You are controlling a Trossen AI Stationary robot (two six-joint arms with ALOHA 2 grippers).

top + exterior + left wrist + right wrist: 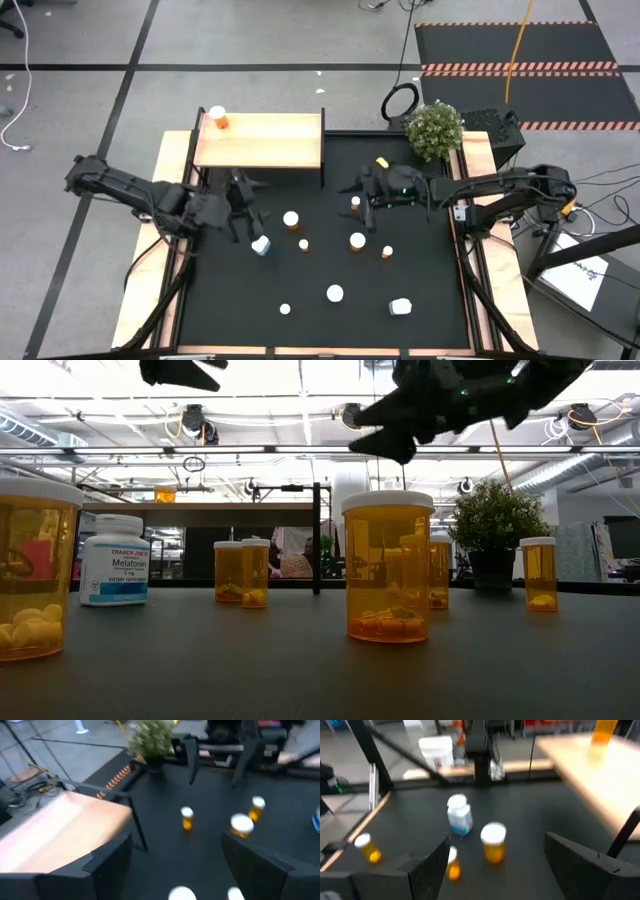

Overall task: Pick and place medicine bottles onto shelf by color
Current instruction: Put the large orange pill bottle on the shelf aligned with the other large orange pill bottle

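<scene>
One orange bottle (218, 119) stands on the shelf (260, 140), at its far left corner. The other bottles are spread over the black mat (325, 250) on the tabletop: a white one (261, 245) lies near the left hand (243, 210), another white one (400, 306) sits toward the near right, and orange ones with white caps (357, 241) stand between them. Both hands hang above the mat with fingers spread and nothing in them. The left hand is just in front of the shelf; the right hand (362, 195) is beside a small orange bottle (355, 203). A potted plant (434, 130) stands at the mat's far right corner
</scene>
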